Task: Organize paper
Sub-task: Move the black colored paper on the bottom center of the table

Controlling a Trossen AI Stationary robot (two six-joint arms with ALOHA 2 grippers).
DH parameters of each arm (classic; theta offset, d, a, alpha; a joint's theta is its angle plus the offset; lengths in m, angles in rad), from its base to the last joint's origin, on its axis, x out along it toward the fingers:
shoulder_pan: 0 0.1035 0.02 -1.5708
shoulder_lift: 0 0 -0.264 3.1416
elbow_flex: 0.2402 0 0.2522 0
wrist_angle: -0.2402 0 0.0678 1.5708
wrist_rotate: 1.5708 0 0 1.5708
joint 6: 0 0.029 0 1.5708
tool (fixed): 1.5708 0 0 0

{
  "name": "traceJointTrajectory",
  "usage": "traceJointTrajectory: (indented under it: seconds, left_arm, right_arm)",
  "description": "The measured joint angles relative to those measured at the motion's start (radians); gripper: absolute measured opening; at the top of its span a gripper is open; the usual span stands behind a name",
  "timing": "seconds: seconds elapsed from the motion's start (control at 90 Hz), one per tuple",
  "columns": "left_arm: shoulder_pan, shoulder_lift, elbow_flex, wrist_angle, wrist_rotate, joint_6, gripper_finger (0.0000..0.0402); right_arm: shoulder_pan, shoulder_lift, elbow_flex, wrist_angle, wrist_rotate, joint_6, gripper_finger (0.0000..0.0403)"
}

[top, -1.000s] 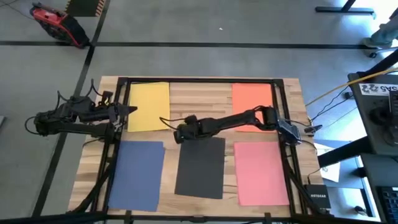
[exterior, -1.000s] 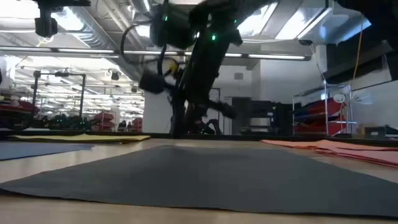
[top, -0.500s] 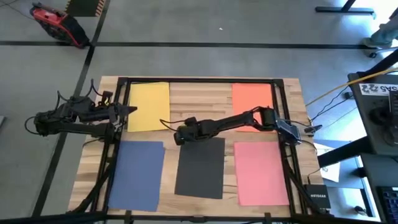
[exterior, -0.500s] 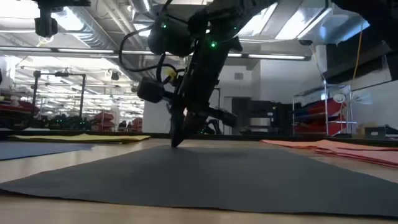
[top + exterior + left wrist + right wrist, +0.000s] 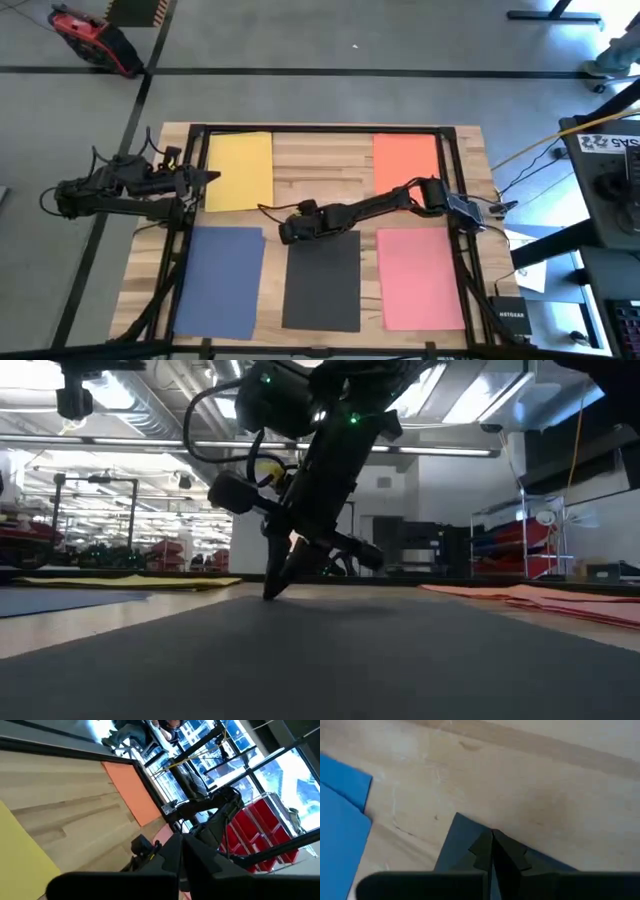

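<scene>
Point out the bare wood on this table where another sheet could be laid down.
The widest bare patch is the far middle of the table, between the yellow sheet and the orange sheet. The near row is crowded: blue, dark grey and pink sheets leave only narrow strips. The right gripper presses the dark sheet's far left corner.

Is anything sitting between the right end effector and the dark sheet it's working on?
Nothing visible. The right end effector has its shut fingertips down on the far left corner of the dark sheet, with only bare tabletop around that corner.
</scene>
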State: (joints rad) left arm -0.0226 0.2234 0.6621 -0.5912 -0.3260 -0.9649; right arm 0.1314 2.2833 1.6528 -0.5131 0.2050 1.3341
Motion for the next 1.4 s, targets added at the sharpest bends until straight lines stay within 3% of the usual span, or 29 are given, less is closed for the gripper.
traceJointTrajectory:
  seconds: [0.556,0.867,1.022,1.256,1.4]
  left_arm:
    - [0.000,0.000,0.000,0.000,-0.026,0.000,0.0000]
    - [0.000,0.000,0.000,0.000,-0.026,0.006,0.0000]
    - [0.000,0.000,0.000,-0.001,-0.026,0.030,0.0000]
    - [0.000,0.000,0.000,-0.006,-0.019,0.069,0.0000]
    - [0.000,0.000,0.000,-0.012,-0.015,0.076,0.0000]
  right_arm:
    - [-0.010,-0.003,-0.004,0.067,-0.044,-0.293,0.0000]
    - [-0.021,-0.044,-0.007,-0.016,-0.048,-0.366,0.0000]
    - [-0.035,-0.133,-0.004,-0.180,-0.077,-0.551,0.0000]
    - [-0.007,-0.199,-0.005,-0.502,-0.238,-0.974,0.0000]
    - [0.049,-0.200,-0.047,-0.474,-0.281,-1.076,0.0000]
